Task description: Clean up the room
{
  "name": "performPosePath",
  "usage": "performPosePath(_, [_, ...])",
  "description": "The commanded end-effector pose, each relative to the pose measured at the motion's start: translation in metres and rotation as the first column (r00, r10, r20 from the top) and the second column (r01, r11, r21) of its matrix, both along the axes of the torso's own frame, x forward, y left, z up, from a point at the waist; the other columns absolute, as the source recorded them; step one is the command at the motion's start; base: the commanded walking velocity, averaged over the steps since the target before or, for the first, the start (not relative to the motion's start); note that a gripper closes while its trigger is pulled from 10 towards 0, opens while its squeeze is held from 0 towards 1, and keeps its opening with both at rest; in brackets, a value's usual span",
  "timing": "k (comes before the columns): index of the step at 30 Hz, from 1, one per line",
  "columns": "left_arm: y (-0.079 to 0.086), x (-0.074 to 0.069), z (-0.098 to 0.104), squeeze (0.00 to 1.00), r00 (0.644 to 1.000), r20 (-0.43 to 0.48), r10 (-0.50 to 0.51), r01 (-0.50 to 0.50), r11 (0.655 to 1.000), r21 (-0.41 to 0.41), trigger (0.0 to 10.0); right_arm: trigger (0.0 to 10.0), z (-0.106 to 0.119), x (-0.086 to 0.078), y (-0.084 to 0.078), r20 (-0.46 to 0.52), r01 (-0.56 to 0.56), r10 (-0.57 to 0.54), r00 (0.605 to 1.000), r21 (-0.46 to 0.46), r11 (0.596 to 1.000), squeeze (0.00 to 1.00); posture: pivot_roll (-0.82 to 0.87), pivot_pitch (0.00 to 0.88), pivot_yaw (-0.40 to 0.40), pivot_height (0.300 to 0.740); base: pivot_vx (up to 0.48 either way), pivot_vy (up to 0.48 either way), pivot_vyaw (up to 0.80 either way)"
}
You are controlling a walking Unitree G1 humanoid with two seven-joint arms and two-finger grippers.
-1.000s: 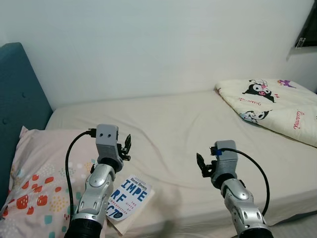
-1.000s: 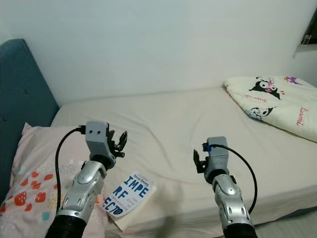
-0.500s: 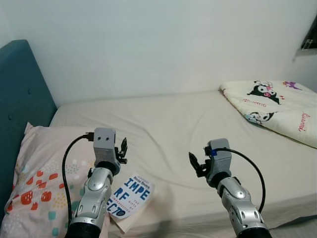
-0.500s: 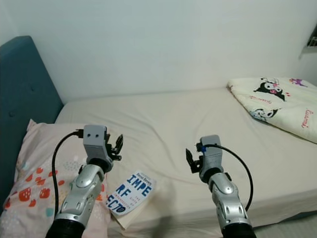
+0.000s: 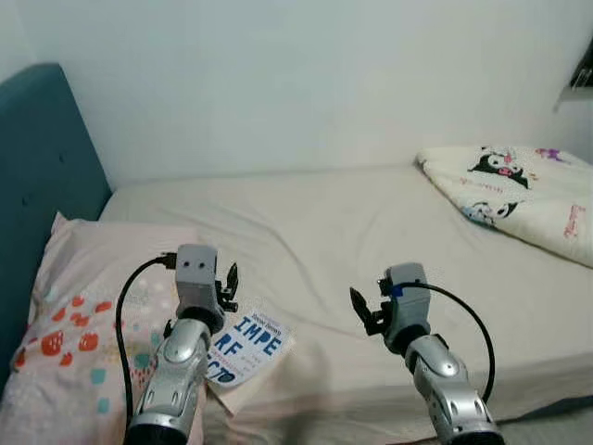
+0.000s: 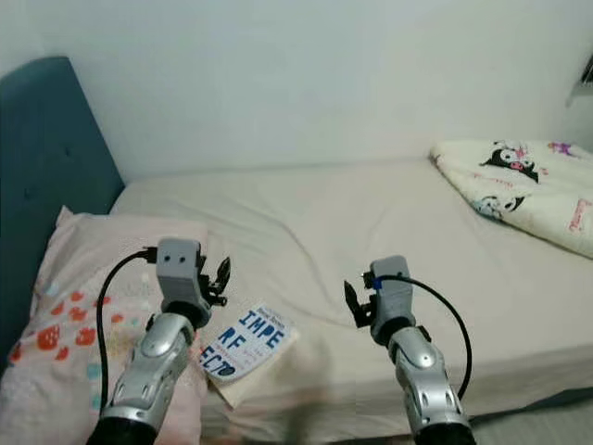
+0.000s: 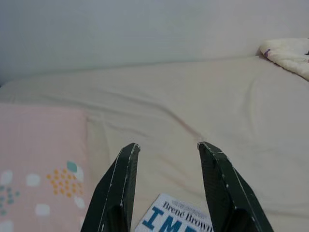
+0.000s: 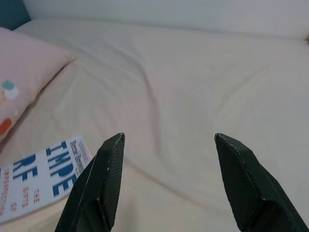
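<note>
Book (image 5: pixel 246 348), white cover with blue lettering, lies on the cream bed (image 5: pixel 371 232) near its front edge, just beside the pink patterned pillow (image 5: pixel 83 324). Left gripper (image 5: pixel 227 287) hovers above the book's far end, fingers spread, nothing held. Right gripper (image 5: pixel 363 311) hangs over bare sheet to the book's right, fingers spread wide, empty. Compared with a second ago the view has swung: headboard (image 5: pixel 37 176) larger, blanket (image 5: pixel 519 190) nearer the right edge. Both arms sit slightly lower and closer to the book.
</note>
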State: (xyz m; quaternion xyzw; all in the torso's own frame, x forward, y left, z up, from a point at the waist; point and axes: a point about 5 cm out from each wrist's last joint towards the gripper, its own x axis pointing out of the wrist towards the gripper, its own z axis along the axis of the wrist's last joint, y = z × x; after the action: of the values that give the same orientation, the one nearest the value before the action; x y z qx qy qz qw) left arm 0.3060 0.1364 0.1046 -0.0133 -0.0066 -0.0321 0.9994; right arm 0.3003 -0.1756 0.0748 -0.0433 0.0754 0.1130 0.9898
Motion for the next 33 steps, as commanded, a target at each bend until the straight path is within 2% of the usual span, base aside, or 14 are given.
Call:
performPosePath(1, [0.001, -0.002, -0.004, 0.0, 1.0, -0.024, -0.006, 0.007, 1.0, 0.014, 10.0, 10.0, -0.002, -0.003, 0.001, 0.004, -0.004, 0.004, 1.0, -0.011, 1.0, 0.0, -0.02, 0.016, -0.003, 0.62, 0.0, 0.0, 0.0])
performPosePath(15, [-0.006, 0.002, 0.0, 0.0, 0.998, -0.018, -0.065, 0.065, 0.998, 0.012, 10.0, 10.0, -0.003, -0.005, 0.001, 0.01, 0.006, -0.006, 1.0, 0.002, 1.0, 0.0, -0.02, 0.024, 0.002, 0.616, 0.0, 0.0, 0.0])
performPosePath(16, [-0.005, 0.002, 0.0, 0.0, 0.998, -0.018, -0.064, 0.065, 0.998, 0.012, 10.0, 10.0, -0.002, -0.005, 0.001, 0.015, 0.006, -0.006, 1.0, 0.02, 1.0, 0.0, -0.02, 0.027, 0.001, 0.611, 0.0, 0.0, 0.0])
performPosePath(25, [0.003, 0.005, 0.004, 0.0, 0.999, -0.001, -0.052, 0.052, 0.998, 0.028, 10.0, 10.0, -0.001, -0.003, 0.002, 0.008, -0.023, 0.023, 1.0, -0.011, 1.0, 0.0, -0.02, 0.045, -0.009, 0.591, 0.0, 0.0, 0.0])
performPosePath(33, [0.013, -0.001, 0.004, 0.0, 0.998, 0.004, -0.058, 0.057, 0.995, 0.079, 10.0, 10.0, 0.002, 0.01, 0.005, -0.002, -0.059, 0.059, 0.998, -0.051, 0.997, 0.0, 0.0, 0.092, -0.031, 0.566, 0.0, 0.0, 0.0])
